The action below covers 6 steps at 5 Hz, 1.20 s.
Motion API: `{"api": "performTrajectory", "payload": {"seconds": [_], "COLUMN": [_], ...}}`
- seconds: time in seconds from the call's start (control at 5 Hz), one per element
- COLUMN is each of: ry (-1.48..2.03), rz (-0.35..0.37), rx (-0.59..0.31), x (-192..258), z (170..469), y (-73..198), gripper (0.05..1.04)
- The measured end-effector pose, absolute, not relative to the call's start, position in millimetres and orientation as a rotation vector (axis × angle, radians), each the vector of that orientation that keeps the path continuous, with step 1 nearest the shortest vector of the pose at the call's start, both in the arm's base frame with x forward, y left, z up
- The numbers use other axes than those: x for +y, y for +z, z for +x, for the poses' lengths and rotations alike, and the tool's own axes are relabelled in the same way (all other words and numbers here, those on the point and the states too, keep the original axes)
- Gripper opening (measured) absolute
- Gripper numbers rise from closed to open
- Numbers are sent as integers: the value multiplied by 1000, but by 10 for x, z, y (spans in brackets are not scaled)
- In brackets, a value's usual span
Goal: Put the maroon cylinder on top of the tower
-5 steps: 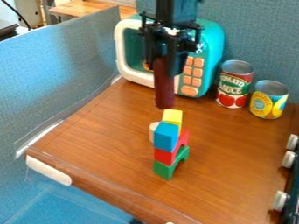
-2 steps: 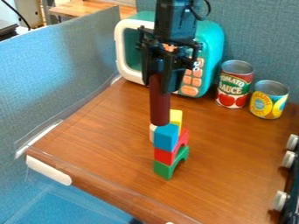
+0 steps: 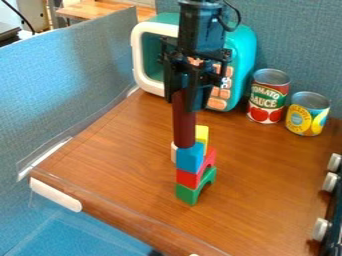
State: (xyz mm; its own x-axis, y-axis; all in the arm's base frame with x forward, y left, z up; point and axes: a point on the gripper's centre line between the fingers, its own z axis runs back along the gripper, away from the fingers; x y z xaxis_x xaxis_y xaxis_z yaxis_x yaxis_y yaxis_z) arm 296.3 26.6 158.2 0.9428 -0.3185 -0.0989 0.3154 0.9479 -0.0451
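My gripper [image 3: 189, 102] hangs over the middle of the table, shut on the upper end of the maroon cylinder [image 3: 184, 125]. The cylinder is upright, and its lower end overlaps the top of the blue block [image 3: 190, 157]; whether the two touch I cannot tell. That block stands at the front of the tower, above a red arch [image 3: 189, 178] and a green arch [image 3: 188, 194]. Behind the cylinder a yellow block [image 3: 202, 134] tops the tower's rear side.
A pale cylinder [image 3: 174, 152] stands behind the tower on the left. At the back are a teal toy microwave [image 3: 243, 55], a tomato can [image 3: 268, 97] and a yellow-labelled can [image 3: 307, 115]. Stove knobs [image 3: 320, 229] line the right edge.
The gripper and the maroon cylinder have come down a little. The tower's blocks have not moved.
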Motion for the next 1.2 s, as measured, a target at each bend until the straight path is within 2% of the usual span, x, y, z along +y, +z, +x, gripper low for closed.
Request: {"api": "performTrajectory", "payload": {"seconds": [0.8, 1.0, 1.2], "ry": [-327, -323, -338], "rz": [-31, -30, -32], "rx": [115, 107, 118], "x": [225, 224, 204], "z": [3046, 3075, 3091], "y": [1472, 1473, 1416], "gripper": [490, 561, 868]}}
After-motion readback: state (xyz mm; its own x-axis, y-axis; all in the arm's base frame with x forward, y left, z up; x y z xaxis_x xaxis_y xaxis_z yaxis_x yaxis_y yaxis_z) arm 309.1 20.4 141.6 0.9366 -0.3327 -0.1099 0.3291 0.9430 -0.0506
